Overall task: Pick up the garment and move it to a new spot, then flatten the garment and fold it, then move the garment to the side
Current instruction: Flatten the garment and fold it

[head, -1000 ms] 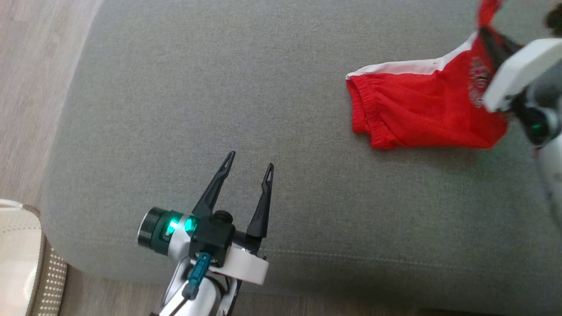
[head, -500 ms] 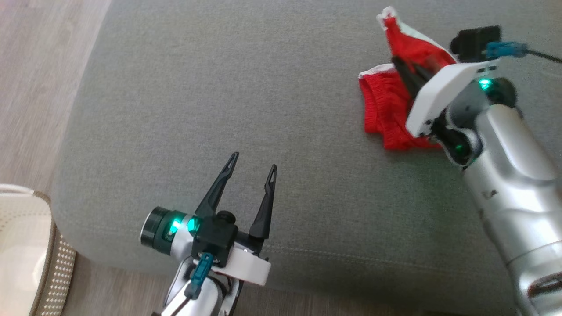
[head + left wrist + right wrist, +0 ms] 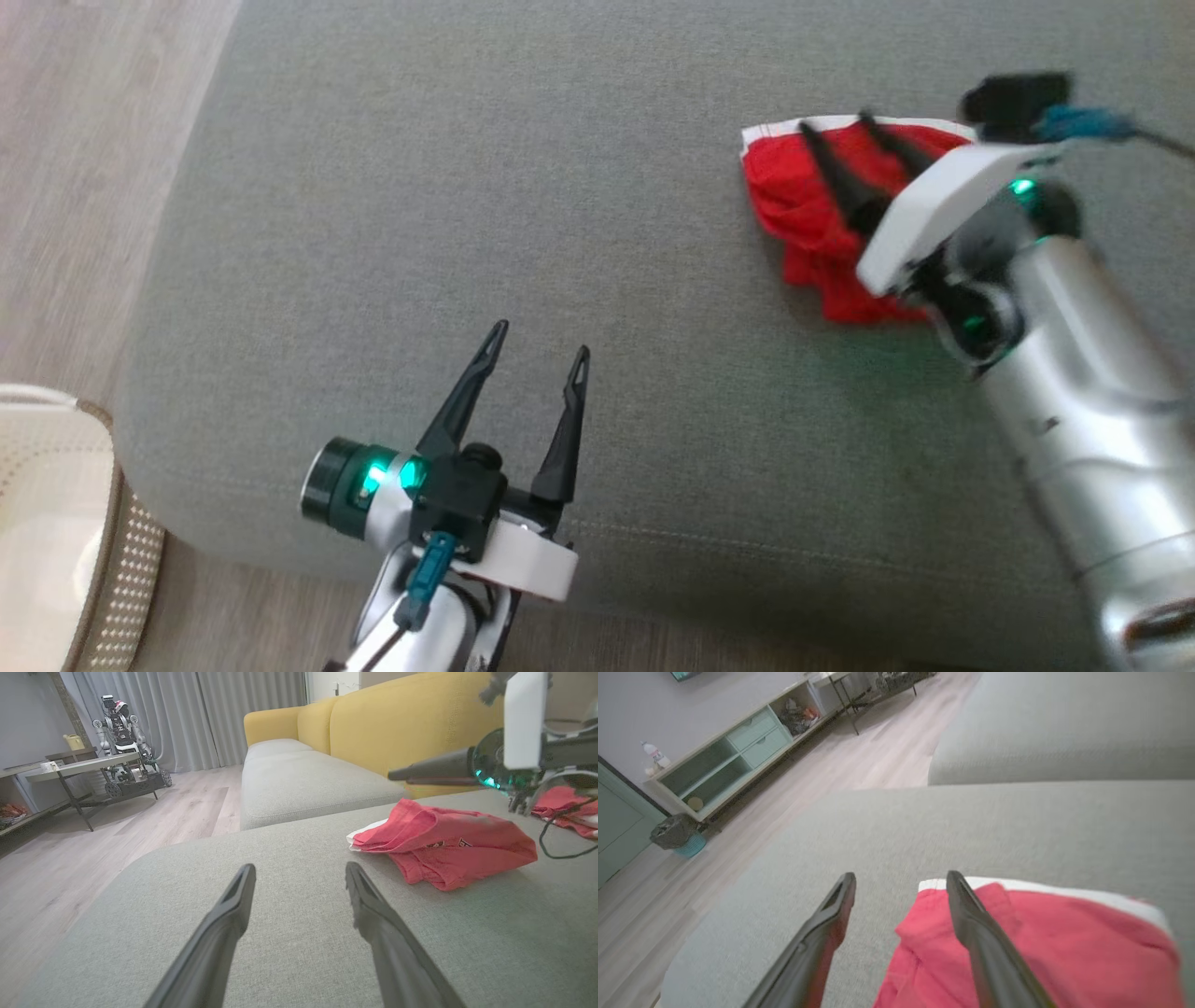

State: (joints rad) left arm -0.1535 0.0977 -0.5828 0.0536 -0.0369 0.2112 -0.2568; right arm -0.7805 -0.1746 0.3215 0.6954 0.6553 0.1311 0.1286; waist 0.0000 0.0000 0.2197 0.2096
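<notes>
Grey cushion (image 3: 560, 187) holds the dropped garment (image 3: 794, 201); right hand (image 3: 836, 121) opened.

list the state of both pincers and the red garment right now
left pincer, open, empty, above the grey cushion
right pincer, open, above the red garment, gripping nothing
red garment, loosely folded over, lying on the grey cushion
</notes>
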